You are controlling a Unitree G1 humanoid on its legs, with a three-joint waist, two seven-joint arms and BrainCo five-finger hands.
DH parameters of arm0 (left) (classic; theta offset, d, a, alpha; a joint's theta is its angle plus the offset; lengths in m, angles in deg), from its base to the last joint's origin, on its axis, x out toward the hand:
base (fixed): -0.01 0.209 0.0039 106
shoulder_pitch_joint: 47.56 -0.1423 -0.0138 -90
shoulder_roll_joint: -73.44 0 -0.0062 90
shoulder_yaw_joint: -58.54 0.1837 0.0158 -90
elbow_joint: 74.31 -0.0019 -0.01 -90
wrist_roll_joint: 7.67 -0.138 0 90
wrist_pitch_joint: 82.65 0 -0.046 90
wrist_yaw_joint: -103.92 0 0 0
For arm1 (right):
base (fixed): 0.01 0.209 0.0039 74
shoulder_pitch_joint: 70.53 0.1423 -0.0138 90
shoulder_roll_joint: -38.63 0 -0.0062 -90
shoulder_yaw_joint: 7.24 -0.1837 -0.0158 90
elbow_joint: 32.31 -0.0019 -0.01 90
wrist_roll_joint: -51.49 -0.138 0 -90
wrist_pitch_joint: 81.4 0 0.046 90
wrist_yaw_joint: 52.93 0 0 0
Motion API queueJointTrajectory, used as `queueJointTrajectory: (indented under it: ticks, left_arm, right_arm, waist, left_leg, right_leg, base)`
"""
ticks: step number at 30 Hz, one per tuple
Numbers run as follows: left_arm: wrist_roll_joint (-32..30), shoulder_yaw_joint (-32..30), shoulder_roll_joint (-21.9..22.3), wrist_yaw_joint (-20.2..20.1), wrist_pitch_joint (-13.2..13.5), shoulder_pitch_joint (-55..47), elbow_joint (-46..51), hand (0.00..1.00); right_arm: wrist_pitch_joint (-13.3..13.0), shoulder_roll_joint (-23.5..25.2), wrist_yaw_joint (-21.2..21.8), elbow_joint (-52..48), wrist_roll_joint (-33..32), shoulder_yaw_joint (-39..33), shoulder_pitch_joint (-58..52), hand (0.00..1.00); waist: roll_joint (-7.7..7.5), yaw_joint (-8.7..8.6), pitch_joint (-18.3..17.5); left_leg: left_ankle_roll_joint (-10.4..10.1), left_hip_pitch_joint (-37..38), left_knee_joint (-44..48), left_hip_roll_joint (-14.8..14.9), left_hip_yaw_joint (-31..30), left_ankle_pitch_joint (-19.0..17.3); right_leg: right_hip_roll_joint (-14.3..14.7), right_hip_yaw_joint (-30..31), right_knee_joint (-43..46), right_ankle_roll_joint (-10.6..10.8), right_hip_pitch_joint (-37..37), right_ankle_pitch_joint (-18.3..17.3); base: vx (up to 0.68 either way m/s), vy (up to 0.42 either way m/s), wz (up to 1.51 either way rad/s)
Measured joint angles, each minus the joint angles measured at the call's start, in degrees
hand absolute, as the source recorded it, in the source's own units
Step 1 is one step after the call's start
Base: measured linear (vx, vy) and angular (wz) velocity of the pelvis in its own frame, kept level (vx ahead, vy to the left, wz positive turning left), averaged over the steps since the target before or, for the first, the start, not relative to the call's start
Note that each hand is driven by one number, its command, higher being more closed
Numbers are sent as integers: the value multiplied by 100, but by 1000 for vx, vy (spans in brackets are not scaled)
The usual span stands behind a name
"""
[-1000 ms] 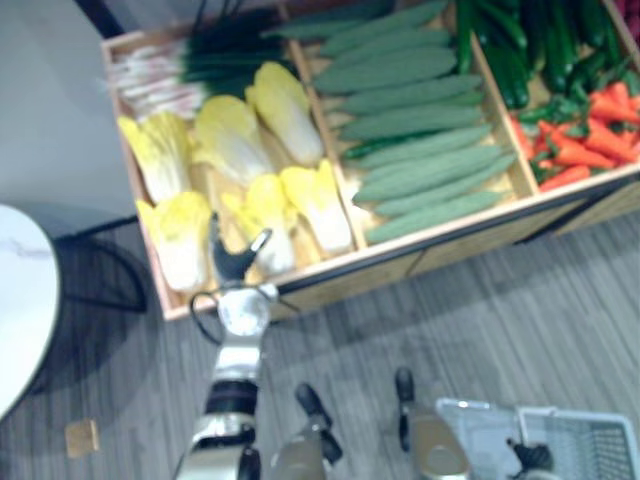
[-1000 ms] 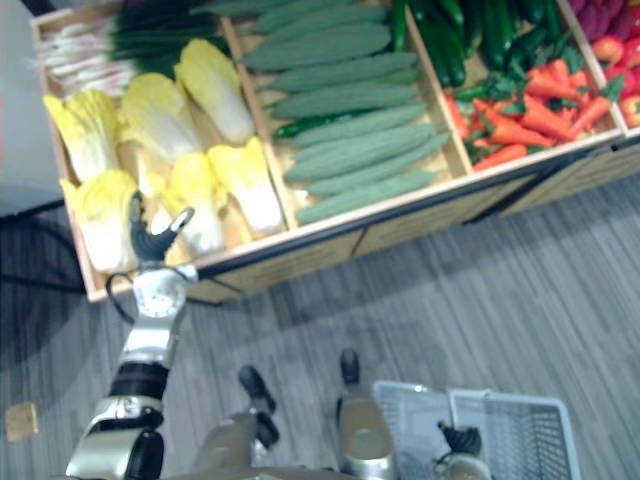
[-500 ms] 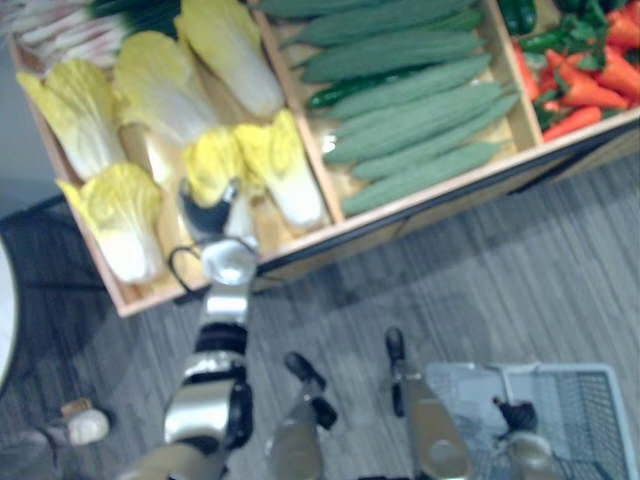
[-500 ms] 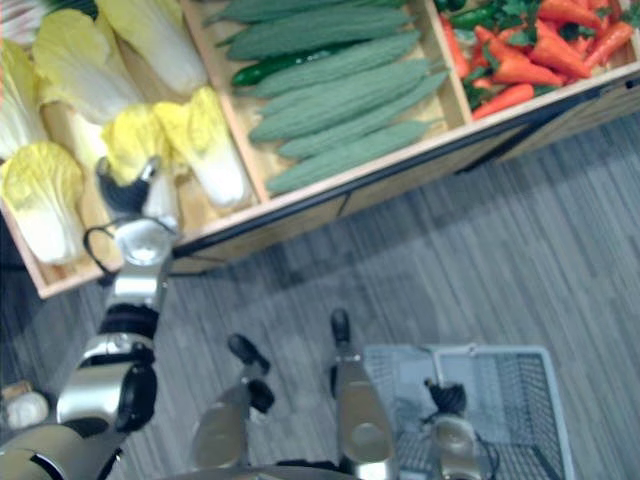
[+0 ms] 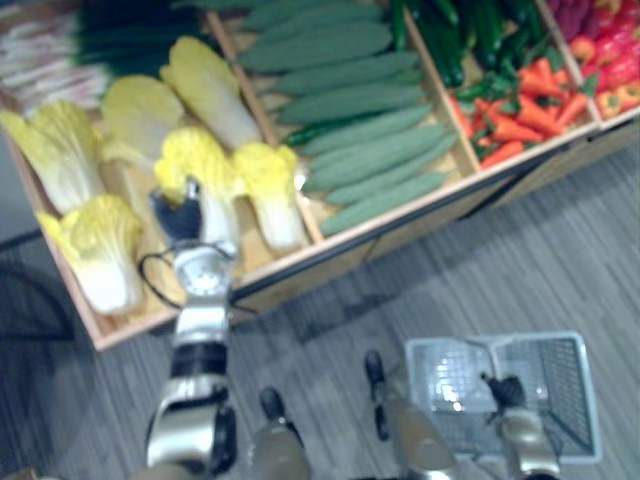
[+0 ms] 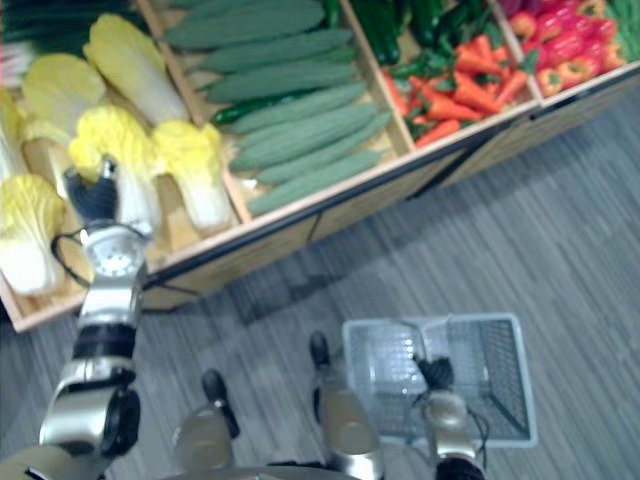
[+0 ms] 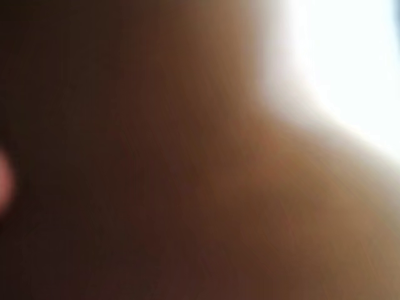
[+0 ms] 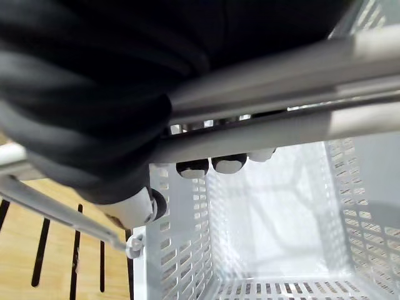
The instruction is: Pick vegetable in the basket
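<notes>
Left hand (image 5: 183,215): against a napa cabbage (image 5: 195,165) at its 12 o'clock, in the wooden crate (image 5: 330,262); fingers partly closed. Right hand (image 8: 94,106): curled round basket handle (image 8: 312,62); grey basket (image 5: 520,341) at crate's 5 o'clock.

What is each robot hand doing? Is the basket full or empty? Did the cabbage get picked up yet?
left hand, reaching onto a cabbage in the crate
right hand, shut round the basket handle
basket, empty, carried by its handle
cabbage, lying in the crate, not lifted yet
crate, full of vegetables
</notes>
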Motion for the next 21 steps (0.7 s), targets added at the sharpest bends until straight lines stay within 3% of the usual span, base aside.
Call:
queueJointTrajectory:
  ticks: [4,7,9,10,11,12,13,14,15,16,17,18,19,21]
  left_arm:
    - [-1264,255,355,262,9,-877,1585,100]
    - [-2015,554,376,352,217,-1126,2132,100]
    - [-2202,655,462,355,238,-1213,2285,100]
    - [-2209,707,607,301,248,-1354,2415,100]
    - [-2274,792,728,175,320,-1525,2509,100]
    - [-2320,869,771,111,345,-1666,2564,100]
    - [-2327,1033,874,-45,433,-1975,2697,100]
    - [-2323,1119,967,-160,523,-2266,2829,100]
    - [-2313,1146,980,-216,573,-2358,2866,100]
    - [-2296,1244,1060,-356,670,-2557,2859,100]
    - [-2292,1428,1136,-467,772,-2680,2736,100]
    - [-2287,1536,1152,-547,841,-2755,2673,100]
    - [-2287,1764,1157,-730,917,-2886,2462,100]
    - [-2243,2053,1319,-1046,933,-2922,1677,100]
  right_arm:
    - [14,50,25,-20,99,-382,-449,100]
    - [14,27,-11,-36,142,-537,-526,100]
    - [26,29,-12,-156,219,-507,-472,100]
    - [35,24,-15,-279,268,-505,-407,100]
    - [48,3,-41,-371,316,-502,-366,100]
    - [60,-18,-68,-412,324,-494,-368,100]
    - [100,-70,-158,-498,326,-470,-364,100]
    - [161,-121,-238,-627,322,-335,-312,100]
    - [186,-137,-257,-747,324,-258,-286,100]
    - [240,-140,-300,-848,330,28,-10,100]
    - [304,-147,-342,-941,387,172,169,100]
    - [304,-156,-364,-1023,453,275,301,100]
    - [303,-99,-357,-1308,530,594,425,100]
    - [301,82,-257,-1676,549,1076,558,100]
  waist:
    - [66,22,-497]
    - [201,43,-684]
    - [251,44,-711]
    - [398,126,-771]
    - [404,117,-761]
    - [404,103,-761]
    - [401,130,-768]
    - [370,127,-794]
    - [350,126,-809]
    - [451,215,-908]
    - [660,389,-1055]
    - [707,459,-1120]
    - [529,423,-1178]
    - [584,415,-1189]
  left_leg:
    - [26,408,-325,-367,71,-22]
    - [209,489,-247,-512,270,-147]
    - [294,455,-87,-467,564,-182]
    - [410,495,-189,-258,923,-202]
    - [438,630,-191,-276,1226,-185]
    - [441,729,-184,-291,1376,-187]
    - [481,925,-123,-294,1750,-212]
    - [480,1061,-27,-298,2107,-254]
    - [444,1084,67,-346,2270,-330]
    - [434,1060,-19,-255,2450,-459]
    - [508,1100,-358,-132,2650,-466]
    - [495,1104,-390,-83,2902,-457]
    - [463,1201,-243,-203,3293,-382]
    - [304,1425,120,106,3706,-323]
  right_leg:
    - [-280,101,-127,125,237,70]
    - [-403,212,-118,285,172,259]
    - [-345,-402,-179,-125,11,719]
    - [-242,-921,-543,-496,38,1112]
    - [-397,-1829,281,-725,-67,309]
    - [-536,-2283,703,-723,-52,-112]
    - [-837,-3150,1386,-742,3,-695]
    - [-1095,-3972,1662,-893,24,-942]
    - [-1039,-4230,1614,-890,27,-935]
    - [-478,-3928,710,-820,97,-741]
    - [-329,-4526,439,-843,187,-1192]
    - [-520,-4935,939,-968,88,-1401]
    - [-1087,-5160,1550,-785,173,-1349]
    - [-474,-4580,952,-830,210,-1118]
  base:
    - [52,138,-4]
    - [-22,139,-48]
    - [-83,77,-99]
    - [-89,-1,-122]
    - [-102,13,-129]
    - [-134,39,-116]
    - [-131,32,-125]
    - [-135,23,-134]
    - [-113,-23,-172]
    - [-142,-74,-204]
    - [-123,-78,-239]
    - [-102,-90,-223]
    - [-19,-136,-224]
    - [23,-211,-187]
